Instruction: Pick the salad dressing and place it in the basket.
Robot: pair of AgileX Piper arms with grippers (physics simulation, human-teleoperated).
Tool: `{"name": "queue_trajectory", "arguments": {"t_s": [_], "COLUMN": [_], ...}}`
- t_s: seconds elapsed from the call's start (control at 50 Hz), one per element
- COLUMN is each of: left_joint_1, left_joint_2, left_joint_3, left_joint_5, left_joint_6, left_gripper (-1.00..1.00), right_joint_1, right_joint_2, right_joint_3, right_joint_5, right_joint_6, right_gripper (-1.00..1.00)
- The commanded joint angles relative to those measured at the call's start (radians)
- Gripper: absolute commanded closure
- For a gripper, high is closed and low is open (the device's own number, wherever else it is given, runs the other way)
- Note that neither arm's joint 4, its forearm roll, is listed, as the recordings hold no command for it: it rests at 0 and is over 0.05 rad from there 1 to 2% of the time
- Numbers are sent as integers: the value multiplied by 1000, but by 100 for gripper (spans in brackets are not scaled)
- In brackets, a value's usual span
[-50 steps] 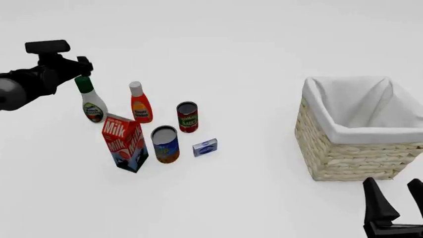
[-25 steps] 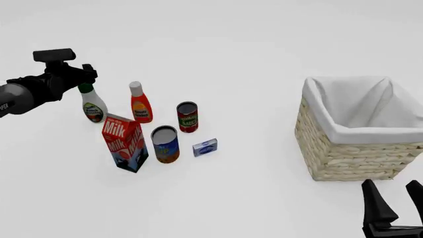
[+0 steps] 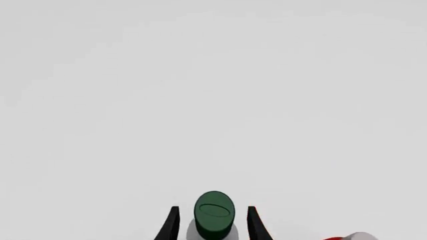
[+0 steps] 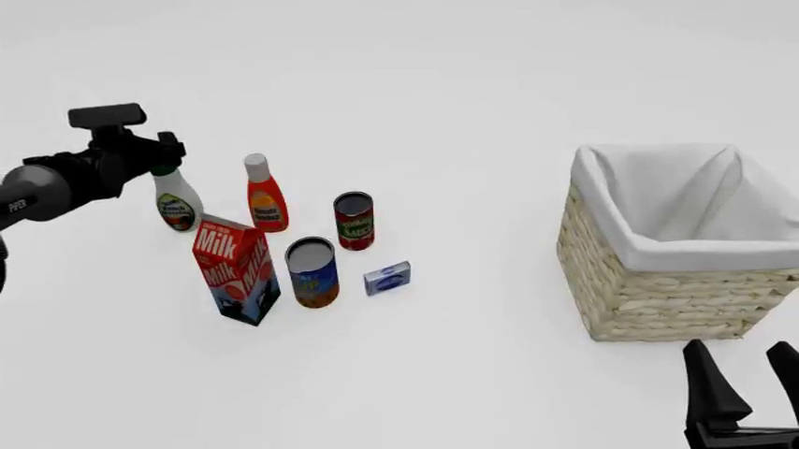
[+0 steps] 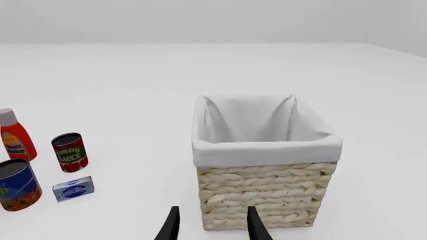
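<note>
Front view showed the salad dressing (image 4: pixel 176 203) standing upright on the table (image 4: pixel 474 112), at about nine o'clock of the grocery cluster, with the red bottle (image 4: pixel 264 195) just beside it at its three o'clock. The left gripper (image 4: pixel 163 155) sat at the bottle's neck, its dark green cap hidden behind the fingers. In the left wrist view the cap lay between the two fingertips (image 3: pixel 171 225), which stood apart with a sliver of gap on either side, so nothing was clamped yet. Judging by that, the step in hand was the grasp itself: the next move would call for closing the fingers on the neck below the cap, then lifting straight up to avoid knocking the red bottle or the milk carton (image 4: pixel 236 270) at the dressing's five o'clock. The basket (image 4: pixel 675 281) waited well apart at three o'clock. The right gripper (image 4: pixel 744 372) hung idle, fingers apart, near the basket's six o'clock.
</note>
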Motion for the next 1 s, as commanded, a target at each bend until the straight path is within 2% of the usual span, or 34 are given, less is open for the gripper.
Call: {"name": "queue_trajectory", "arguments": {"t_s": [0.02,0.48,0.54,0.56,0.84,1.0], "left_joint_1": [3,8,-6,1,35,21], "left_joint_2": [31,69,53,52,-46,-153], "left_joint_3": [-19,-27,-4,-8,-5,-77], "left_joint_5": [0,-4,-32,-26,-16,70], "left_joint_6": [-2,-7,-35,-29,13,43], "left_gripper": [-100,-100,-100,100,100,100], "right_joint_1": [-2,0,1,0,-3,-3], "right_joint_2": [-1,21,20,21,9,-10], "right_joint_3": [4,4,4,4,3,-8], "right_joint_5": [1,-14,-13,-14,-1,16], "right_joint_6": [-2,-4,-3,-3,4,8], "right_gripper": [-100,-100,-100,-100,-100,-100]}}
